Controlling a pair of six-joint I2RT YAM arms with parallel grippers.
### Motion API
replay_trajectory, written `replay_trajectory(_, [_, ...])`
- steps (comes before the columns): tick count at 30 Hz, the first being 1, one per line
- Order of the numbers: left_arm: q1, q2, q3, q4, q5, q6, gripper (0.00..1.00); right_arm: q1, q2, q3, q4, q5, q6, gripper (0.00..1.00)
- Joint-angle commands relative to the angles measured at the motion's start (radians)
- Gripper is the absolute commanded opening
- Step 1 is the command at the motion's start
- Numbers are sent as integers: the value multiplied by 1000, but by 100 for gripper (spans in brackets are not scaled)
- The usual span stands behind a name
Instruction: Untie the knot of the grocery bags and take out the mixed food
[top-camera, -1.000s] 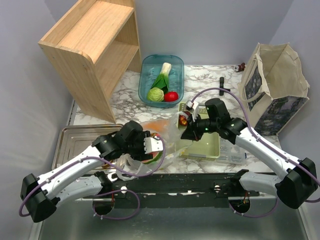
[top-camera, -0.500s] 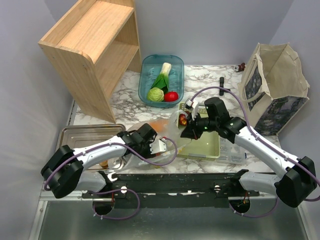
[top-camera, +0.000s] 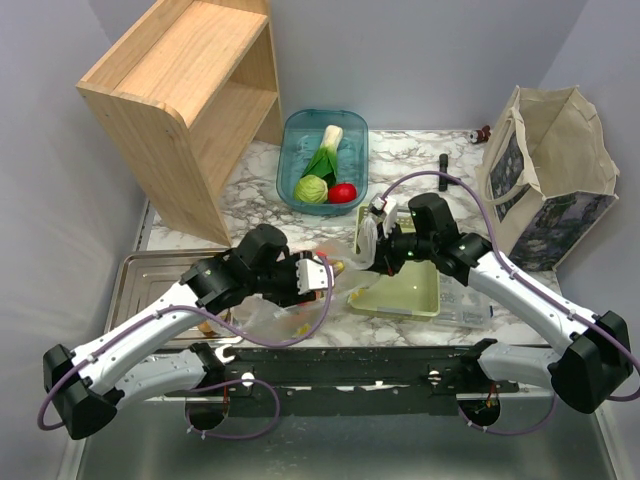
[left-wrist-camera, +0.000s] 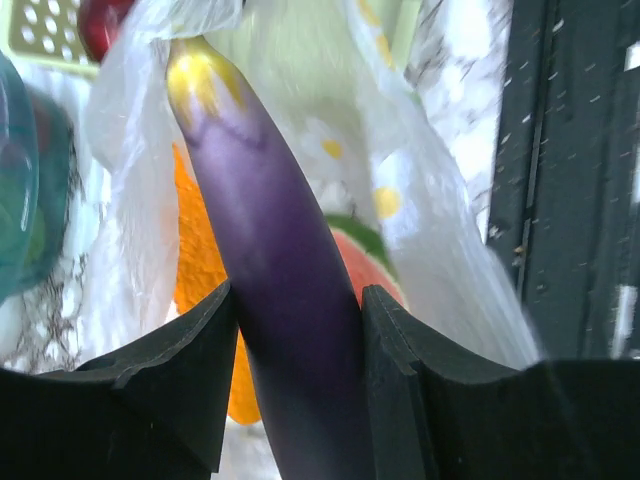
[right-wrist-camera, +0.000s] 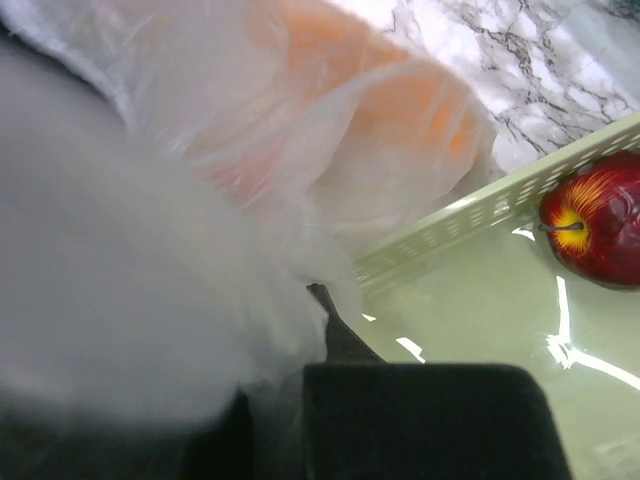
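Taking food out: left fingers (left-wrist-camera: 160, 390) squeeze the eggplant (left-wrist-camera: 280, 290), right fingers (right-wrist-camera: 420, 420) pinch the grocery bag (right-wrist-camera: 200, 150); next, I think, lift the eggplant clear.

Left claw (left-wrist-camera: 298, 295) lifted out of the grocery bag (left-wrist-camera: 440, 230), purple eggplant (left-wrist-camera: 270, 250) now gripped

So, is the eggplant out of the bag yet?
Mostly out: left gripper clamps the eggplant, its purple body bare of plastic; whether its tip has cleared the grocery bag, cannot tell.

Wood shelf (top-camera: 180, 100) L, tote bag (top-camera: 545, 185) R, metal tray (top-camera: 150, 275)
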Motion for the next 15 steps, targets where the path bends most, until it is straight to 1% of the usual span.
replay_trajectory(1, [-1, -47, 102, -22, 196, -52, 11, 5, -10, 22, 38, 36, 6, 1])
replay_trajectory(5, [12, -73, 158, 85, 230, -188, 6, 5, -16, 16, 39, 40, 5, 1])
replay_trajectory(9, [38, -60, 215, 137, 242, -271, 2, 5, -31, 6, 34, 54, 6, 1])
replay_trajectory(10, [45, -51, 234, 144, 243, -282, 0, 5, -36, 3, 33, 57, 5, 1])
replay_trajectory(12, [56, -31, 260, 149, 239, -291, 0, 5, -44, -2, 30, 65, 5, 1])
replay_trajectory(15, [84, -9, 292, 114, 239, -250, 0, 3, -53, -1, 24, 86, 5, 1])
